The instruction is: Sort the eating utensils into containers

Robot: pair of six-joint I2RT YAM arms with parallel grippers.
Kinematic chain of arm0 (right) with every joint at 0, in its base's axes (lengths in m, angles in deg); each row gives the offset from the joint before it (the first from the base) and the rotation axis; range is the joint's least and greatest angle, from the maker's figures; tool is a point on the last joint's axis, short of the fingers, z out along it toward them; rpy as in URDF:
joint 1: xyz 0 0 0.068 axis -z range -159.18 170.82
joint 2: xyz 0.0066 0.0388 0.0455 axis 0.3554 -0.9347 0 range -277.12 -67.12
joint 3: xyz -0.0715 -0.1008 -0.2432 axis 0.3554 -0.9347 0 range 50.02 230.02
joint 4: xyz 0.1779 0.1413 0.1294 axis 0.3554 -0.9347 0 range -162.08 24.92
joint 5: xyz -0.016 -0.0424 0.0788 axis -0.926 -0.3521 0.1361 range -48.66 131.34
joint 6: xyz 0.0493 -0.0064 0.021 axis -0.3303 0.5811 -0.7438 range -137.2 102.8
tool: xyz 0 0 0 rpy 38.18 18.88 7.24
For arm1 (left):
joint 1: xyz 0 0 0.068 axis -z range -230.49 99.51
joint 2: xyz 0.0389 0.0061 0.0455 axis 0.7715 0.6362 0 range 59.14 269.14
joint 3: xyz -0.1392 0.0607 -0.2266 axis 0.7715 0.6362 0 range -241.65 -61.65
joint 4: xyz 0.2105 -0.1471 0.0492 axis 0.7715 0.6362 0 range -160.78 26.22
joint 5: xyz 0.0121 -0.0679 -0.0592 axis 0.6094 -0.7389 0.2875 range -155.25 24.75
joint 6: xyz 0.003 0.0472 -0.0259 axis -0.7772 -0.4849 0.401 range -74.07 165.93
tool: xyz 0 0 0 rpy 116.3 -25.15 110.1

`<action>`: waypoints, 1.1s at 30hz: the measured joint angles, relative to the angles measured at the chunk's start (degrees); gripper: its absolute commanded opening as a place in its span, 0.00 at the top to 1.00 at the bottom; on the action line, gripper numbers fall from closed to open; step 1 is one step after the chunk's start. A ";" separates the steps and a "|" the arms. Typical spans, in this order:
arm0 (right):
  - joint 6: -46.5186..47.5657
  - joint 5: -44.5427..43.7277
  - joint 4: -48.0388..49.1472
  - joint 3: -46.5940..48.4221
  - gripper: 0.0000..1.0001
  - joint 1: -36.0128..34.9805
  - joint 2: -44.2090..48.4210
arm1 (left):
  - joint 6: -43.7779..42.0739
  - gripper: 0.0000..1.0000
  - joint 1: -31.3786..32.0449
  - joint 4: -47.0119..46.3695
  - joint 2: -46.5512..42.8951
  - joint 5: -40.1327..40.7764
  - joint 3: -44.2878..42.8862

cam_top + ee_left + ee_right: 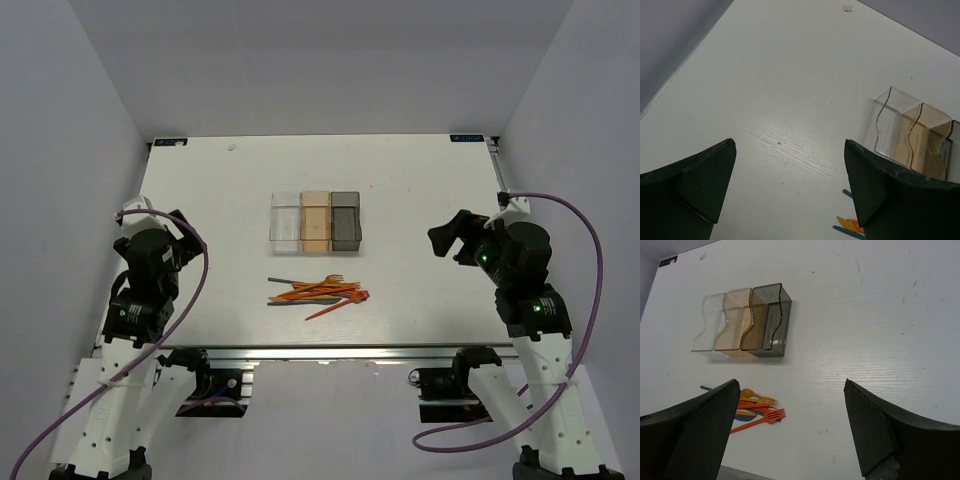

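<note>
- Top view: sorting had not begun. Your left gripper and right gripper hung spread and empty at opposite sides of the table. The eating utensils lay heaped just in front of the containers.
- Left wrist: your wide-open jaws framed bare, faintly grained white board. The thin-walled clear and tan containers showed wavy rims.
- Right wrist: slim, glossy orange forks overlapped in the heap. You would likely need a low pinch to single one out.
</note>
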State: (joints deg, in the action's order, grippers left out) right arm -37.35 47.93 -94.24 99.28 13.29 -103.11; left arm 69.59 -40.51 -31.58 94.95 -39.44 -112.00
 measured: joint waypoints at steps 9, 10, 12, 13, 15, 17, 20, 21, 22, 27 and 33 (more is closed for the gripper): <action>-5.05 -1.46 1.79 -3.48 0.11 0.00 6.29 | 0.85 0.02 0.00 -0.22 0.55 1.25 0.15; -5.66 -0.85 2.71 -4.44 0.11 0.00 7.78 | 0.87 0.02 0.00 -0.24 0.48 1.27 0.15; -6.56 0.33 4.42 -5.81 0.11 0.00 10.58 | 0.85 0.02 0.00 -0.28 0.48 1.18 0.15; -6.84 0.68 5.03 -6.10 0.11 0.00 11.34 | 0.83 0.02 0.00 -0.33 0.55 1.05 0.15; -7.04 0.90 5.92 -5.92 0.11 0.00 11.10 | 0.79 0.02 0.00 -0.50 0.96 0.31 0.11; -6.82 0.74 5.40 -5.07 0.11 0.00 8.61 | 0.76 0.02 0.00 -0.37 1.84 -0.11 -0.28; -6.10 -0.96 3.48 -3.43 0.11 0.00 3.37 | 0.33 0.02 0.00 -0.63 3.58 -1.20 -2.10; -5.75 -1.81 2.69 -3.28 0.11 0.00 2.29 | 0.04 0.02 0.00 -0.94 4.37 -2.16 -3.21; -5.42 -2.73 1.84 -3.28 0.11 0.00 1.27 | -0.22 0.02 0.00 -1.42 5.25 -3.48 -4.35; -4.57 -6.16 -1.31 -3.30 0.12 0.00 -1.77 | 0.22 0.02 0.90 -9.11 13.27 -14.08 -8.02; -3.10 -6.34 -0.98 -5.01 0.15 0.00 -2.89 | -0.07 0.09 21.03 -12.70 32.94 -13.68 -7.54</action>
State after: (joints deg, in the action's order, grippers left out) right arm -40.45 41.59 -95.23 94.27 13.29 -105.99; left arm 69.53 -19.49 -44.28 127.89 -53.13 -119.54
